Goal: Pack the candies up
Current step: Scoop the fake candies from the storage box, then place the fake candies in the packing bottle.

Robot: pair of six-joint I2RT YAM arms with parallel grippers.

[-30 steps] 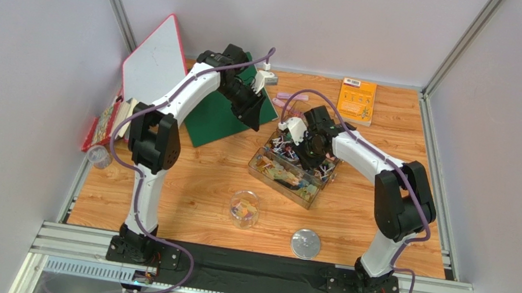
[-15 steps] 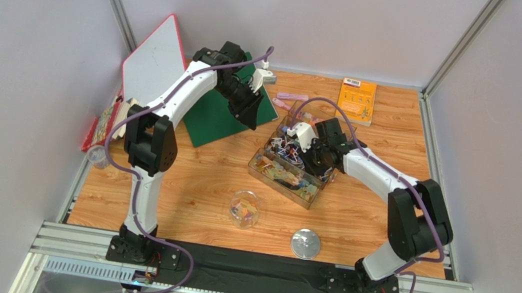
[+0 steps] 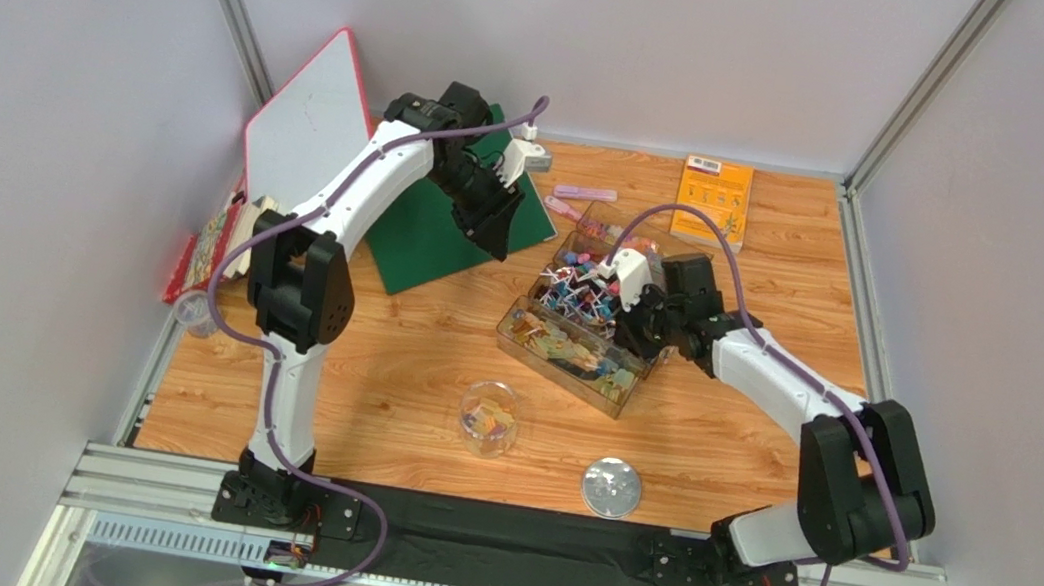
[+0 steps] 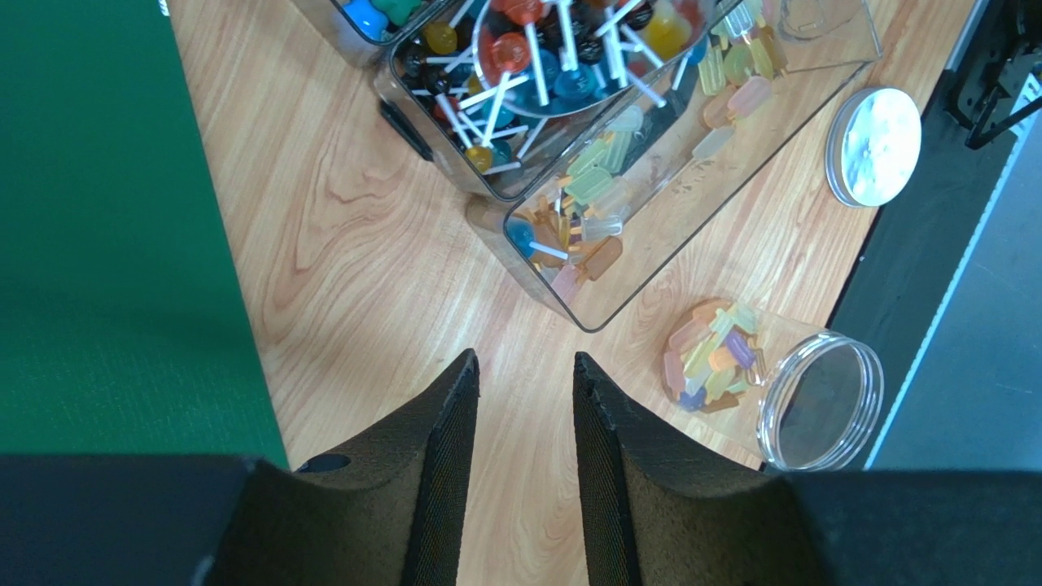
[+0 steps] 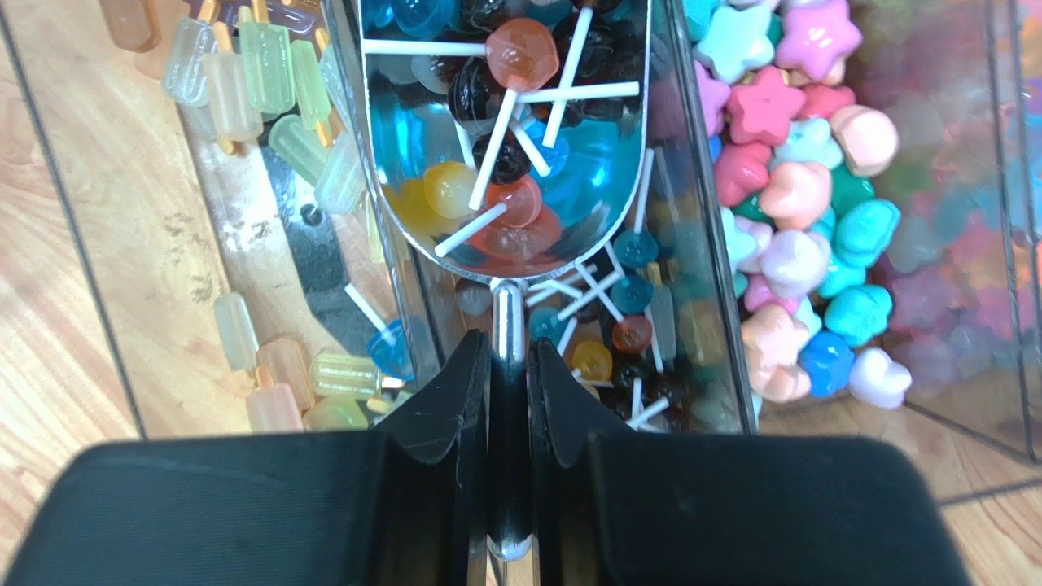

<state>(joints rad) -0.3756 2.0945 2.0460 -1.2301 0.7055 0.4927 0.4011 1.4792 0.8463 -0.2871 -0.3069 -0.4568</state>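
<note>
Right gripper (image 5: 508, 366): my jaws are pressed onto the thin handle of the metal scoop (image 5: 502, 159), whose long axis runs straight ahead of them, bowl foremost and roughly level. The bowl carries a load of the candies (image 5: 520, 55), round sweets on white sticks. It hangs over the stick-sweet compartment of the clear box (image 3: 559, 378). Star-shaped sweets fill the compartment to the right of these jaws, pale bar-shaped ones the compartment to the left. Left gripper (image 4: 524, 379): my jaws are spread, with nothing between them, above bare wood just beside the green mat (image 4: 110, 220). The box lies ahead of them. The open jar (image 4: 783, 385), already holding a few sweets, sits on the table apart from the box, ahead and to the right of the left jaws. Its lid (image 4: 872, 147) lies separately. In the overhead view the jar is on the base side of the box, behind and to the left of the right jaws. Both grippers look about equally far from it. As the right one holds the load, I judge that the carry means drawing the scoop back across the box wall towards the jar mouth.
</note>
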